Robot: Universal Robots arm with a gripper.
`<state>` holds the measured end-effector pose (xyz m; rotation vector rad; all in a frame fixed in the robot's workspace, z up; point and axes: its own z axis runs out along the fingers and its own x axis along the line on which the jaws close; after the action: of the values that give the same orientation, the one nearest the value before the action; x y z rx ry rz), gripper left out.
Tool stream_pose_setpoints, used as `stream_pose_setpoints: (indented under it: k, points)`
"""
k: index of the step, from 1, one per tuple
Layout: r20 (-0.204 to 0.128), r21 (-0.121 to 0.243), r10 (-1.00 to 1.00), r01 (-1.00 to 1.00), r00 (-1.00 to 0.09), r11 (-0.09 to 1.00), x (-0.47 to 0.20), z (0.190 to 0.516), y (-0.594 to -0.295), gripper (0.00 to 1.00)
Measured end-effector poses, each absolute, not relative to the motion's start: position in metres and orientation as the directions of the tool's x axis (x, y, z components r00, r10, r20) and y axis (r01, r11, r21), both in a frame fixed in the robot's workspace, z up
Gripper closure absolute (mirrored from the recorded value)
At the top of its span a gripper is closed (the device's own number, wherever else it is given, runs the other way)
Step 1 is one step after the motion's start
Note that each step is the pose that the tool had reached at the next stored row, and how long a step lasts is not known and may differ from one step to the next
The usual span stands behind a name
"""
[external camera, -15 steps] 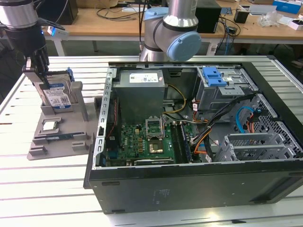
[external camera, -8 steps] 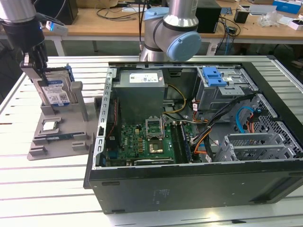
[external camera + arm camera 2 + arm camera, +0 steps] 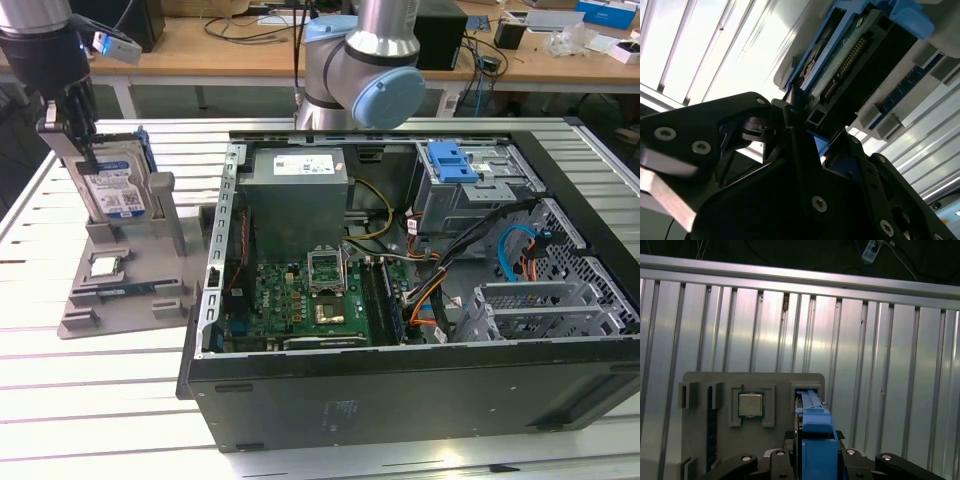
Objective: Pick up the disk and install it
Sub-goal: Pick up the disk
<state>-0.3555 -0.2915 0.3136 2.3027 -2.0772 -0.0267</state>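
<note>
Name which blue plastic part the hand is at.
The bracket framing the disk, upright in the grey stand; the blue latch sits inside the case.

- The arm, silver with pale blue joint caps, stands at the middle of the exterior view and extends toward that view's left.
- Its dark wrist points straight down.
- The gripper hangs vertical, with its fingers closed against the two flat sides of the disk at its upper edge.
</note>
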Motion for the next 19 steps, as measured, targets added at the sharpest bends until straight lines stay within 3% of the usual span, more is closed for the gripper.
stream_pose_setpoints:
  k: [10, 13, 19]
  points:
    - [0.014, 0.041, -0.995, -0.994, 0.103, -0.102, -0.355, 0.334, -0.291, 0.63]
    - [0.014, 0.041, -0.995, -0.994, 0.103, -0.102, -0.355, 0.372, -0.287, 0.63]
    - [0.014, 0.042, -0.995, -0.994, 0.103, -0.102, -0.355, 0.385, -0.286, 0.63]
